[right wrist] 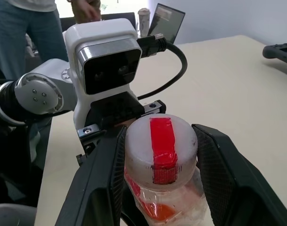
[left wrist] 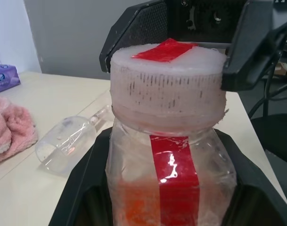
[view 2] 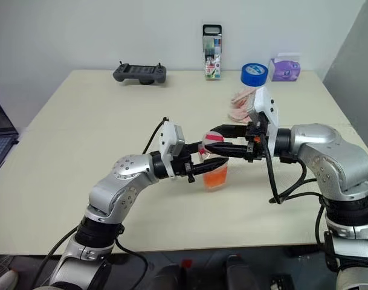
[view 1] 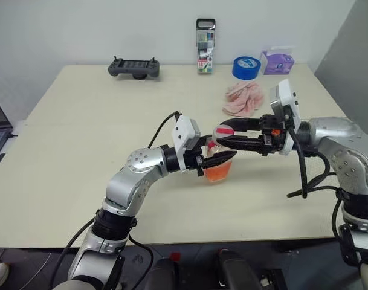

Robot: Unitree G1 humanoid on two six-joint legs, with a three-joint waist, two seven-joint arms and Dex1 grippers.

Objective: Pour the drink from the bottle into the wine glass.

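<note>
Left wrist view: the bottle (left wrist: 169, 155) sits upright between the left gripper's (view 1: 215, 161) two black fingers, clamped at the body just under the neck. White cap (left wrist: 168, 80) still on, red label strip running over its top and down the front. The drink (view 1: 219, 173) fills only the lower part, orange-red.

Right gripper (right wrist: 158, 155) straddles the cap, one black finger on each side. Whether the pads actually touch the cap can't be told from the right wrist view; they look very close, but the gripper is opening.

The wine glass (left wrist: 70, 141) lies on its side on the table (view 1: 81, 151) behind the bottle, near the pink cloth (view 1: 244, 99). It isn't standing, so nothing can be poured yet.

Handling, as a judgement:
- Bottle is thin clear plastic, light, part full. Walls will flex under squeeze; a body grip is fine but too much force could push liquid up once the cap is off.
- Cap is ribbed on the side, best hold for twisting.
- Glass is fragile and rolls; take it by the bowl or stem.

Pose: both forearms roughly level, grippers pointing at each other over the table's near centre, bottle held clear of the surface.
</note>
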